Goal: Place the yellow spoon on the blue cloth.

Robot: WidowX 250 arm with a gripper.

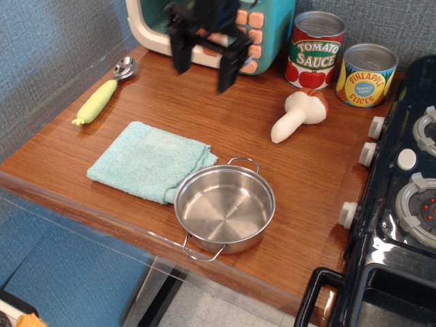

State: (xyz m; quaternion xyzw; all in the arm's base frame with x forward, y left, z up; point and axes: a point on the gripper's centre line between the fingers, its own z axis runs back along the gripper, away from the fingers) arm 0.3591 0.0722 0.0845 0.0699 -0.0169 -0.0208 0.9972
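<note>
black gripper (202, 66) hangs near the table's back edge, jaws apart, holding nothing. pale yellow-green plastic spoon with a metal bowl (103, 95) lies at the left edge. light aqua-blue folded terry cloth (150, 160) sits near the front edge.

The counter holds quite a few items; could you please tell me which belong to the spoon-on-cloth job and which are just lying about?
Belong to the job:
spoon
cloth
end effector, open, empty

Just lying about:
pot
mushroom
tomato can
pineapple can
microwave
stove

The gripper (203, 71) hangs blurred — fingers (180, 58) spread wide, pointing down (holding nothing).
</note>
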